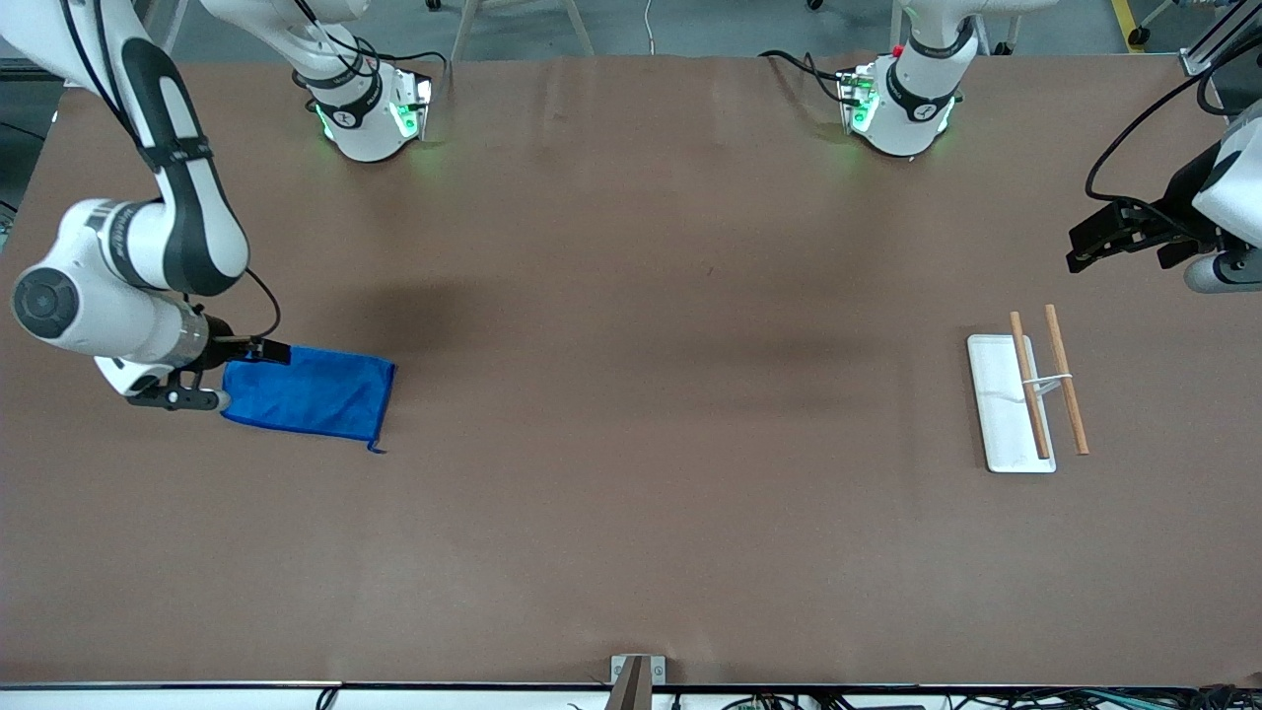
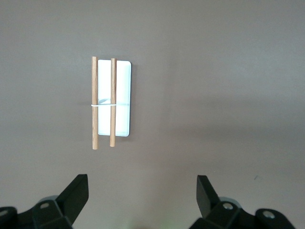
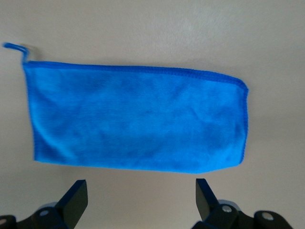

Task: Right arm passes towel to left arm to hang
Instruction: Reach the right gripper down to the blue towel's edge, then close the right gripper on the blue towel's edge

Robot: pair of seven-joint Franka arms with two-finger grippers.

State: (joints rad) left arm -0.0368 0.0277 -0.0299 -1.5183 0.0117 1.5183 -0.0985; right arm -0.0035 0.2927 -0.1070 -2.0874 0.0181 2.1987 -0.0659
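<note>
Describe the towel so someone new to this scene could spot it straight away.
Start at the brown table and go to the right arm's end, where the right end effector hovers open. The towel lies flat on the table just beside it. It is the only bright blue thing, a rectangular cloth with a tiny corner loop.

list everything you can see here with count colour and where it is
towel: one, bright blue, flat on the table at the right arm's end
white tray: one, white, at the left arm's end
wooden sticks: two, light brown, tied by a white band, one lying on the tray, one beside it
table: one, brown
right gripper: one, black, open, at the towel's edge
left gripper: one, black, open, over bare table near the tray, waiting
</note>
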